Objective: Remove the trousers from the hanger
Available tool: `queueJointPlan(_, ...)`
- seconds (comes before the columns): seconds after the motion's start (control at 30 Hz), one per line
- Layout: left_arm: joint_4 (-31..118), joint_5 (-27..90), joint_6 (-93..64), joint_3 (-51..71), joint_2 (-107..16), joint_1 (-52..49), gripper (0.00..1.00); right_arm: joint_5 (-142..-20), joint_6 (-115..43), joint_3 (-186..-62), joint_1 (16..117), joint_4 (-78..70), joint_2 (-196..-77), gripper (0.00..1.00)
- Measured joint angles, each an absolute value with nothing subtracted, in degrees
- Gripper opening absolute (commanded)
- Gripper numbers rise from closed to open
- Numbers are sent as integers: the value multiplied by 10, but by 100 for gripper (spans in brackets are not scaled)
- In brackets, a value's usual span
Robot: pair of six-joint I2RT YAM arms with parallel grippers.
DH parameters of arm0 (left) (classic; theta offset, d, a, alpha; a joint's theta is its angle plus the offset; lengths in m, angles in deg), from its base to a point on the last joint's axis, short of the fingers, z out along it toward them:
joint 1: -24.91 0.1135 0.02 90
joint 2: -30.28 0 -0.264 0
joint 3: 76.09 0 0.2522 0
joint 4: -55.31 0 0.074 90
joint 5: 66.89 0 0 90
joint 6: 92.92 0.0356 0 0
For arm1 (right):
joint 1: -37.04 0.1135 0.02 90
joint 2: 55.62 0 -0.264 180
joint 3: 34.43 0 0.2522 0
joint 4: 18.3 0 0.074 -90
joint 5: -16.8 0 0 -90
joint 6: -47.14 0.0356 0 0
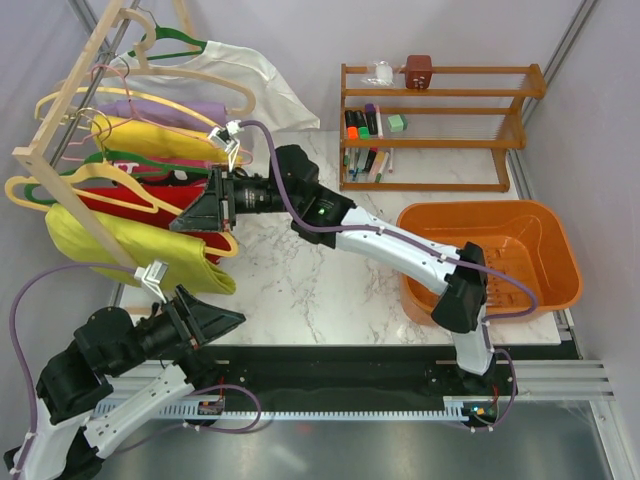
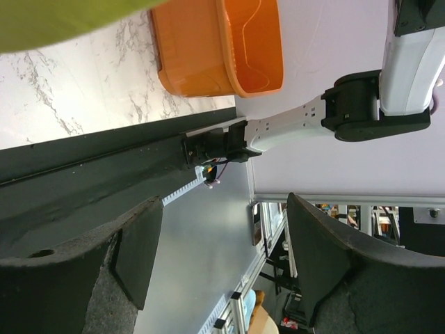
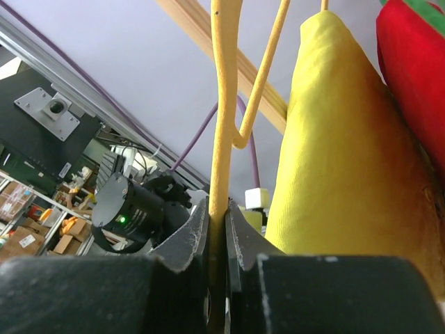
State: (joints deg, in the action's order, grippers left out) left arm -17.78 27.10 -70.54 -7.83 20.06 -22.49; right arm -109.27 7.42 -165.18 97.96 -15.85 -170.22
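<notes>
Lime-yellow cloth marks the task item: the trousers (image 1: 120, 240) hang folded over the pale yellow-orange hanger (image 1: 110, 178), which sits on the wooden rack (image 1: 70, 110) at the left end of the surface (image 1: 300, 290), just in front of a red garment (image 1: 150, 200). My right jaws are pressed together on a thin bar of the hanger (image 3: 221, 104); in the right wrist view the plastic runs straight between both fingers (image 3: 188, 236), with the trousers (image 3: 327, 153) just beside them and not caught in the grip. My left jaws are spread and pinch nothing; they sit below the near bottom corner of the trousers, with only a strip of the cloth (image 2: 55, 14) showing at the top of the left wrist view and the orange basket (image 2: 222, 49) beyond. Step in hand, as I judge it: hanger secured, cloth not yet taken. The next move calls for raising the left jaws onto the hanging edge, closing on cloth only (not the bar), then opening the right jaws to let go of the hanger. Whether the hook will stay on the rail after that I cannot tell.
</notes>
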Motion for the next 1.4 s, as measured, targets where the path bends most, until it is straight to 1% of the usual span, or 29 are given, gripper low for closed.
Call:
queueJointPlan(0.07, -174, 271, -705, -74, 196, -225, 78, -1092, 71, -1639, 979, -157, -1686, 0)
queueJointPlan(0.2, -167, 279, -697, -58, 168, -225, 72, -1089, 64, -1592, 976, -157, -1646, 0)
queueJointPlan(0.4, -159, 282, -664, 1, 96, -225, 72, -1087, 37, -1499, 971, -143, -1571, 0)
queueJointPlan(0.63, -137, 278, -629, 35, 68, -225, 71, -1067, -10, -1367, 948, -92, -1442, 0)
queueJointPlan(0.83, -87, 302, -598, 32, 41, -225, 66, -1050, -44, -1273, 928, -9, -1323, 0)
queueJointPlan(1.07, -18, 343, -571, 29, -17, -225, 61, -977, -58, -1164, 906, 117, -1166, 0)
queueJointPlan(1.27, 44, 356, -564, 42, -96, -225, 63, -885, -63, -1115, 903, 168, -1062, 0)
queueJointPlan(1.4, 69, 341, -571, 76, -161, -234, 64, -847, -63, -1099, 903, 186, -1025, 0)
